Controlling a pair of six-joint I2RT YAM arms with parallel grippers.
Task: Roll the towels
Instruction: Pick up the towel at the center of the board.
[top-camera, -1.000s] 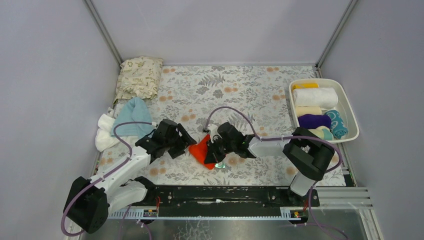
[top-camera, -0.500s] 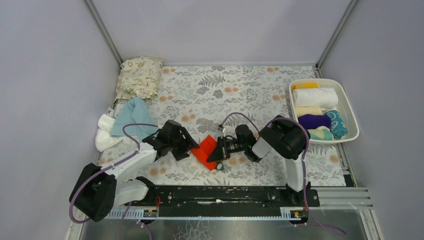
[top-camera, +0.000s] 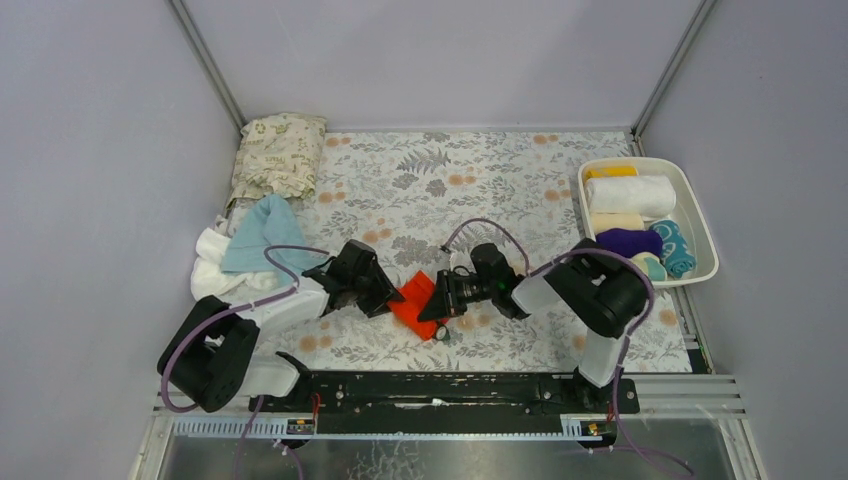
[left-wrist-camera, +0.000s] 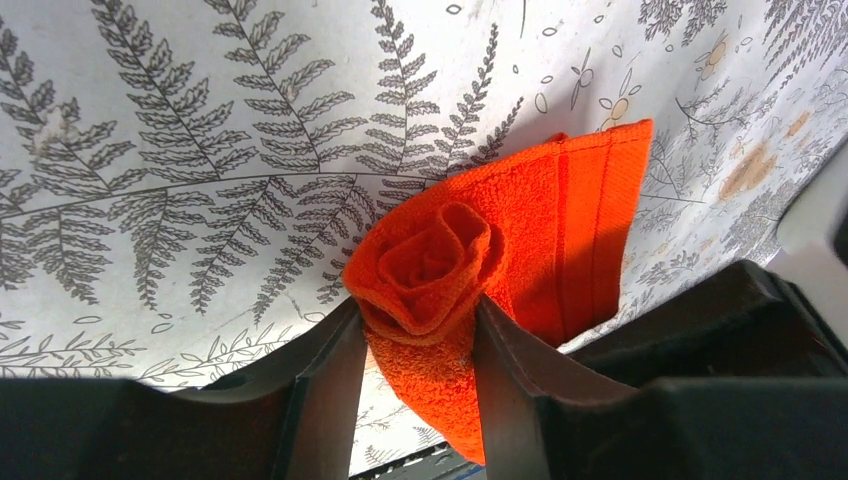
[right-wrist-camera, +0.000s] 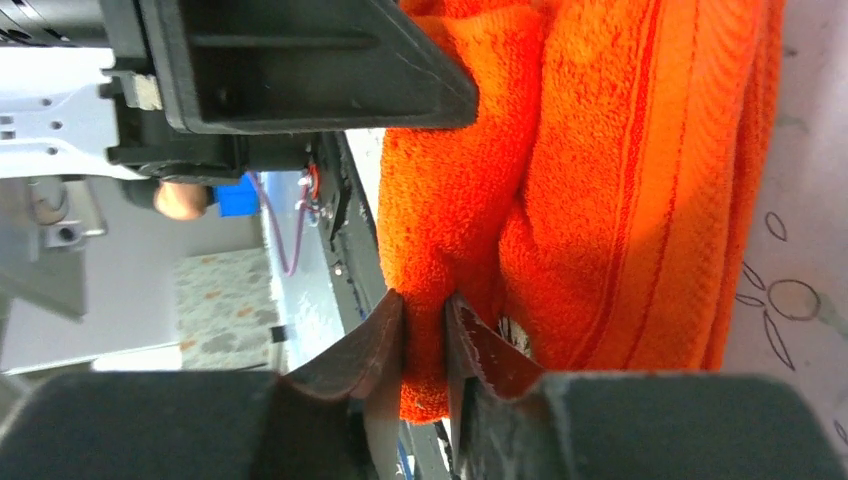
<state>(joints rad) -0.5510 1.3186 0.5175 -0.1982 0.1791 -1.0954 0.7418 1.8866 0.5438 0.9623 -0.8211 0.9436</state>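
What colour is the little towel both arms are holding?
Orange-red all over; the towel shows best in the left wrist view.

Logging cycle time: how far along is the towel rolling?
Done: several rolled towels sit in the white tray. In hand: the orange-red towel, partly rolled, pinched by the left gripper and right gripper. To do: the light blue towel and white towel lie unrolled at far left.
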